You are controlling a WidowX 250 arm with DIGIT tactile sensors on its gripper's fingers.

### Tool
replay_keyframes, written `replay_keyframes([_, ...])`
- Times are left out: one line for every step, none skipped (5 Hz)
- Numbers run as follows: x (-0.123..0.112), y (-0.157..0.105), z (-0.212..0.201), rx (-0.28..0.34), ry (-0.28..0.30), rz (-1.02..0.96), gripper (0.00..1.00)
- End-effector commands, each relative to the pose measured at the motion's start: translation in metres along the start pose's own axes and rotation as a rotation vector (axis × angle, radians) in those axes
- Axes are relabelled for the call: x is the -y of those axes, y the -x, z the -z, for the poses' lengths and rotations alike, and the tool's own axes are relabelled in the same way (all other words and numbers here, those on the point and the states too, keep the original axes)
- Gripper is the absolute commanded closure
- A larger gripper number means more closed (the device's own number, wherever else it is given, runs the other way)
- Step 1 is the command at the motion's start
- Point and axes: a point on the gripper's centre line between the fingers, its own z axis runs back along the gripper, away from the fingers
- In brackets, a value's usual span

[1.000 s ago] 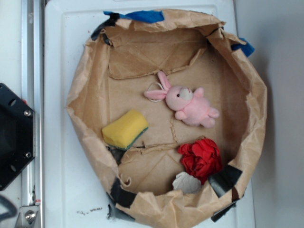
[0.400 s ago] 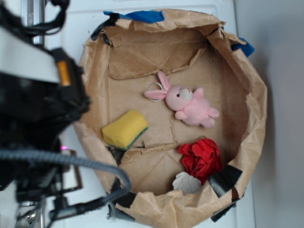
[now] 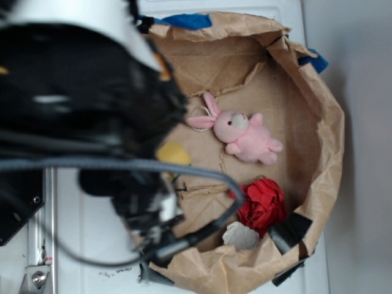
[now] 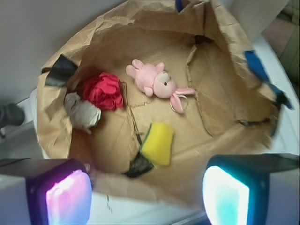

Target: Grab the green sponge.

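Overhead, the robot arm (image 3: 92,110) blocks most of the left side of the paper bin (image 3: 324,153), leaving only a yellow corner of the green sponge (image 3: 173,153) showing. From the wrist view the sponge (image 4: 158,143) lies flat on the brown floor, below the pink bunny (image 4: 154,82) and right of the red cloth ball (image 4: 103,91). The gripper (image 4: 147,197) hangs above the near rim, its pads spread wide, empty.

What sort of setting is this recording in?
Probably a lab bench set up for robot grasping practice: a taped-up brown paper bin on a white surface holds a sponge, a pink bunny and a red cloth ball.
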Motion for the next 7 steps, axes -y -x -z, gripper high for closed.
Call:
replay_keyframes([-0.004, -0.009, 0.006, 0.013, 0.011, 0.013, 0.0])
replay_keyframes([-0.004, -0.009, 0.006, 0.013, 0.011, 0.013, 0.0])
replay_keyframes([-0.004, -0.009, 0.006, 0.013, 0.011, 0.013, 0.0])
replay_keyframes([-0.008, -0.011, 0.053, 0.033, -0.077, 0.014, 0.0])
replay_keyframes([-0.013, -0.011, 0.079, 0.024, -0.116, 0.034, 0.0])
replay_keyframes([-0.019, -0.015, 0.099, 0.013, -0.128, 0.003, 0.0])
replay_keyframes([-0.027, -0.003, 0.118, -0.004, -0.15, 0.008, 0.0])
